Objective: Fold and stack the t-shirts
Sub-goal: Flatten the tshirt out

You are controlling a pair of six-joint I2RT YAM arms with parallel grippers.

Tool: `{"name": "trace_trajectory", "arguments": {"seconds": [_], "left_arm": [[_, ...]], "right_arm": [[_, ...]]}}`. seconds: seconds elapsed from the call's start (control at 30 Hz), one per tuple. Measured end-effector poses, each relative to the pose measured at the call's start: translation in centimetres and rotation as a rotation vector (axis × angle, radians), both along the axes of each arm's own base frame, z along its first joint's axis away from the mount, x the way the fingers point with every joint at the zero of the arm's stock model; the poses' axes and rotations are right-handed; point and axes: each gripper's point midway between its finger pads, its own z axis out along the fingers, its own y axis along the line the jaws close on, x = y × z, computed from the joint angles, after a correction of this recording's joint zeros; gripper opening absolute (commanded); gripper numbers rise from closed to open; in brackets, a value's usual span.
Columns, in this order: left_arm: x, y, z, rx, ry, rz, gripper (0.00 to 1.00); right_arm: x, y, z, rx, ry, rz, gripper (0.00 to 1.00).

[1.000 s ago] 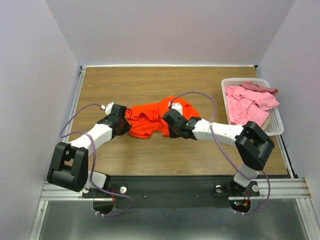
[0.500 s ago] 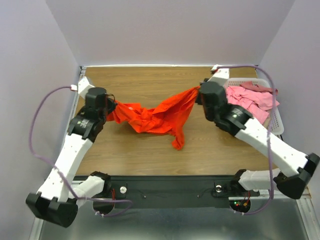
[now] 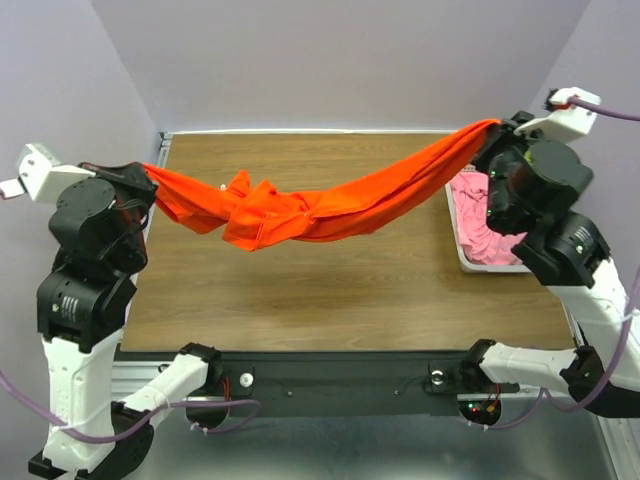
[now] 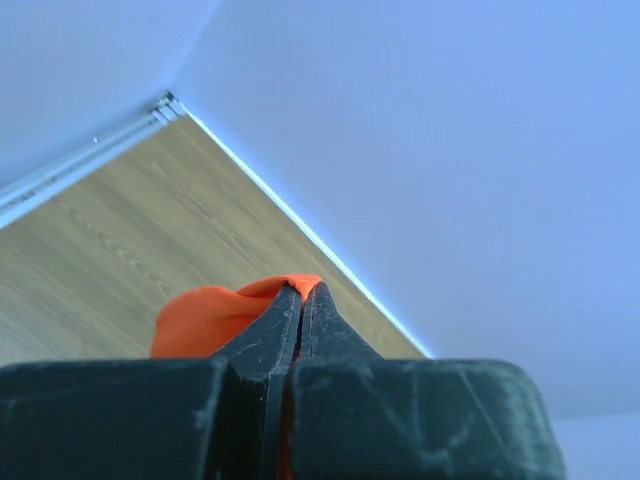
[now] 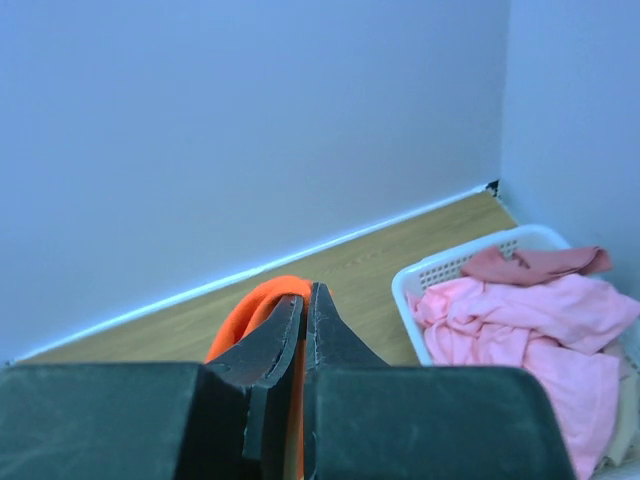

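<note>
The bright orange-red t-shirt (image 3: 320, 208) hangs stretched in the air above the table, bunched and twisted in its middle. My left gripper (image 3: 148, 176) is raised at the far left and shut on one end of it; the cloth (image 4: 215, 312) shows around my shut jaws. My right gripper (image 3: 490, 130) is raised at the far right, above the basket, and shut on the other end (image 5: 255, 310). Light pink (image 3: 483, 222) and dusty rose t-shirts (image 5: 535, 264) lie crumpled in the basket.
The white slatted basket (image 3: 462, 252) stands at the table's right edge, partly hidden under my right arm; it also shows in the right wrist view (image 5: 455, 268). The wooden table (image 3: 330, 290) is walled in by pale walls on three sides.
Both arms have risen and spread wide apart. The orange-red t-shirt went from a heap on the table to a taut band lifted off it between the grippers.
</note>
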Motion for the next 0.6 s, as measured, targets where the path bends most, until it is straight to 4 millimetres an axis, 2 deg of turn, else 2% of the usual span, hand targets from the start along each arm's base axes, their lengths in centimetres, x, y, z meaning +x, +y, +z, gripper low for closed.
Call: {"name": "trace_trajectory", "arguments": {"seconds": [0.13, 0.23, 0.33, 0.47, 0.53, 0.6], "left_arm": [[-1.8, 1.4, 0.8, -0.009, -0.018, 0.054, 0.0], [-3.0, 2.2, 0.3, -0.015, -0.013, 0.083, 0.0], [-3.3, 2.7, -0.6, -0.02, 0.006, 0.115, 0.0], [-1.9, 2.5, -3.6, -0.01, 0.083, 0.14, 0.0], [-0.5, 2.5, -5.5, 0.005, 0.136, 0.155, 0.0], [1.5, 3.9, -8.4, 0.013, 0.218, 0.221, 0.0]], "right_arm": [[-1.9, -2.2, 1.4, 0.009, -0.032, -0.025, 0.0], [-3.3, -3.9, 1.7, 0.027, -0.051, -0.044, 0.0], [-4.0, -4.9, 1.6, 0.029, -0.051, -0.07, 0.0], [-3.9, -5.1, 0.8, 0.016, -0.033, -0.1, 0.0], [-3.2, -4.6, -0.4, -0.011, -0.003, -0.12, 0.0], [-1.4, -3.3, -2.5, -0.074, 0.058, -0.146, 0.0]]}}
